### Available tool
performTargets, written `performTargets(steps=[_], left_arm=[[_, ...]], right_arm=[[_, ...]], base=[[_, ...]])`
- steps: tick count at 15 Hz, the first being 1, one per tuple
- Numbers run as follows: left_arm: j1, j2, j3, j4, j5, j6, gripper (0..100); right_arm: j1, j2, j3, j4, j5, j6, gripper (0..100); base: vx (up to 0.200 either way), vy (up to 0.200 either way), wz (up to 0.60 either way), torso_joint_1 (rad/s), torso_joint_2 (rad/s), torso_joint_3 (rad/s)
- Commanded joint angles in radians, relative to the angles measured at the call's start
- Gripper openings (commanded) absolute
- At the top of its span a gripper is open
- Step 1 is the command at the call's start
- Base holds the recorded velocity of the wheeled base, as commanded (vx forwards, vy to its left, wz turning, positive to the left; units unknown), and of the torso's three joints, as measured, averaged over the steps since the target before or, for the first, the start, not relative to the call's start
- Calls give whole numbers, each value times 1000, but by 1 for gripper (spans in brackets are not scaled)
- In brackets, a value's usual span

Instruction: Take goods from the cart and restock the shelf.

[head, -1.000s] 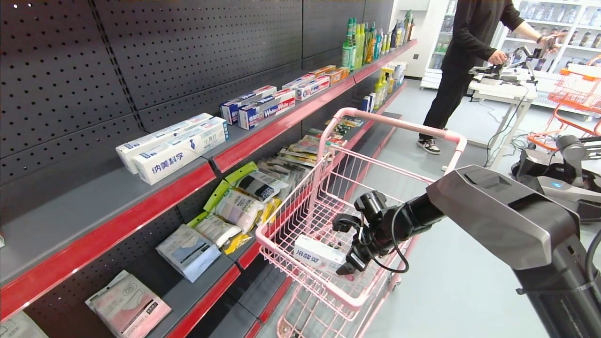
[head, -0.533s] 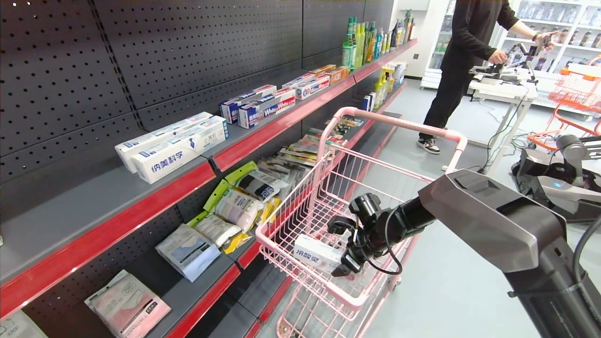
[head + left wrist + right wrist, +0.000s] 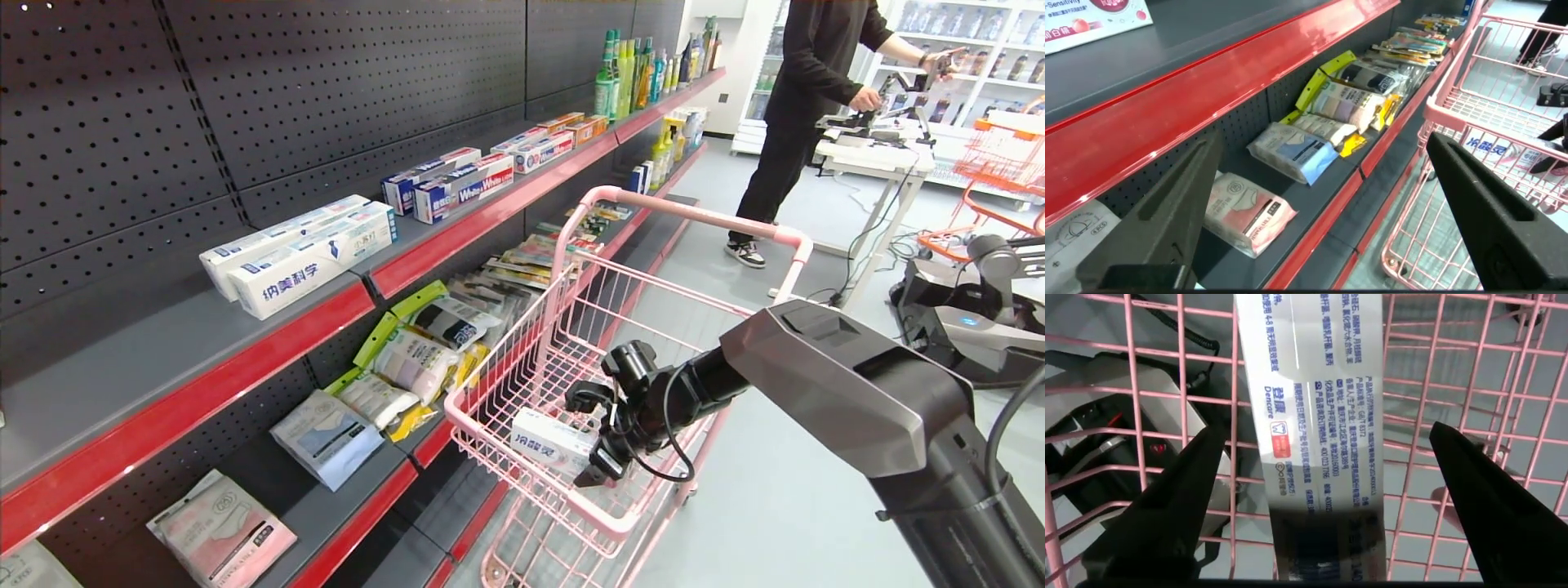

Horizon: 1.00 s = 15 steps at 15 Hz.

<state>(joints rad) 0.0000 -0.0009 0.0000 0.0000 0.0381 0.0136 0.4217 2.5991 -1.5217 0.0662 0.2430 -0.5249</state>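
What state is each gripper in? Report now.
Left gripper: open, holding nothing.
Right gripper: open, straddling the box in the cart, not gripping it.

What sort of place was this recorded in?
Most likely a shop aisle, real or mock: a long red-edged shelf backed by pegboard, toothpaste boxes and bottles lined up on it, and a pink wire shopping cart parked alongside.
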Motion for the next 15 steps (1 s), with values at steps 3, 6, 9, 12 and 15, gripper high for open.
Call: performTargets(steps=[3, 6, 9, 12, 15], left_arm=[[0, 1, 0, 0, 0, 0, 100], [0, 1, 0, 0, 0, 0, 100], [0, 1, 0, 0, 0, 0, 100], [0, 1, 0, 0, 0, 0, 100], [0, 1, 0, 0, 0, 0, 100]], right_arm=[[2, 1, 3, 0, -1, -24, 100], [2, 1, 5, 0, -1, -38, 100], [-1, -1, 6, -2, 6, -37, 100], [-1, 1, 5, -2, 4, -23, 100], [2, -1, 6, -2, -11, -35, 100]], base=[[0, 0, 0, 0, 0, 0], [0, 0, 0, 0, 0, 0], [0, 0, 0, 0, 0, 0], [0, 0, 0, 0, 0, 0], [0, 0, 0, 0, 0, 0]])
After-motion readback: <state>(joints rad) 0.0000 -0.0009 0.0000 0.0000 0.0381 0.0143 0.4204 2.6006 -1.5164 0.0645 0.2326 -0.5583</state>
